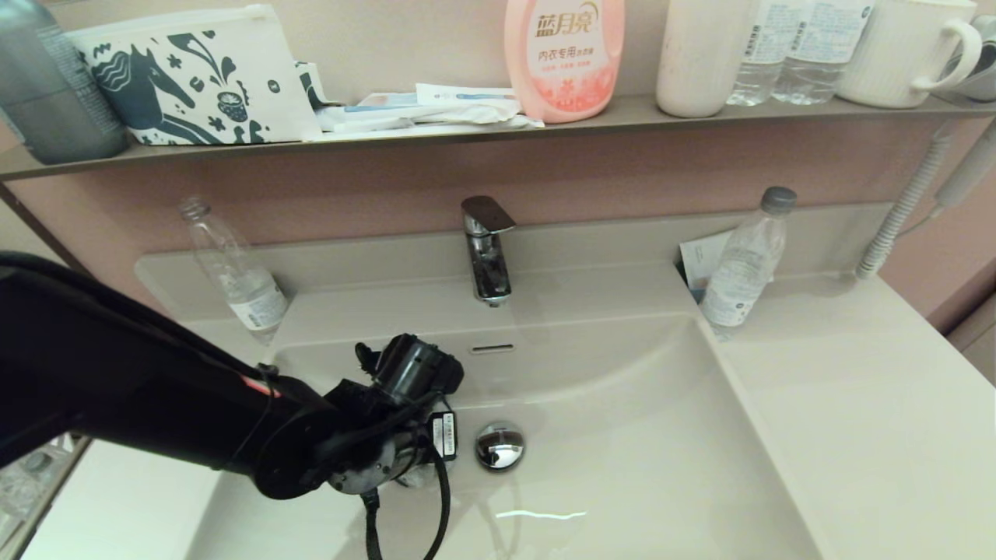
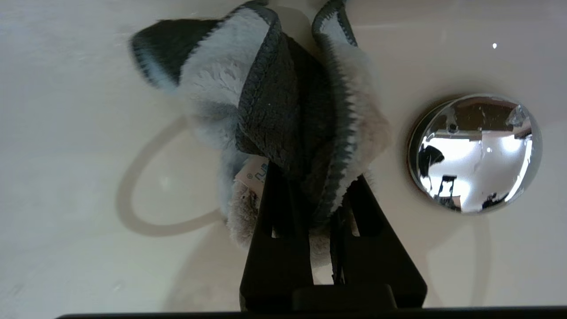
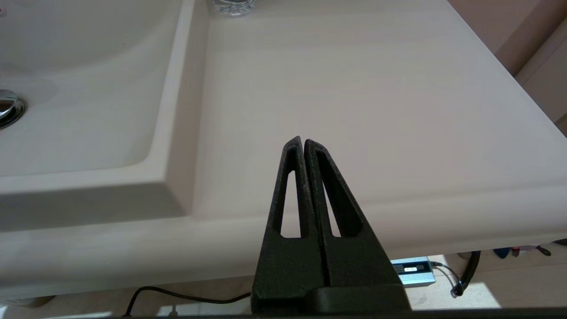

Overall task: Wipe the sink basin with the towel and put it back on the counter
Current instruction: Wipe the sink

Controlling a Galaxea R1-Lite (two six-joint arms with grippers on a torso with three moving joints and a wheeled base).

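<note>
My left gripper is down in the cream-white sink basin, shut on the fluffy grey-white and dark teal towel. The towel bunches out past the fingertips against the basin floor, just beside the round chrome drain plug. In the head view the left arm reaches into the basin and its wrist hides the fingers and nearly all of the towel, left of the plug. My right gripper hangs shut and empty in front of the counter, by its front edge.
A chrome faucet stands behind the basin above the overflow slot. Clear bottles lean at the back left and back right. The shelf carries a horse-print pouch, a pink bottle and a mug.
</note>
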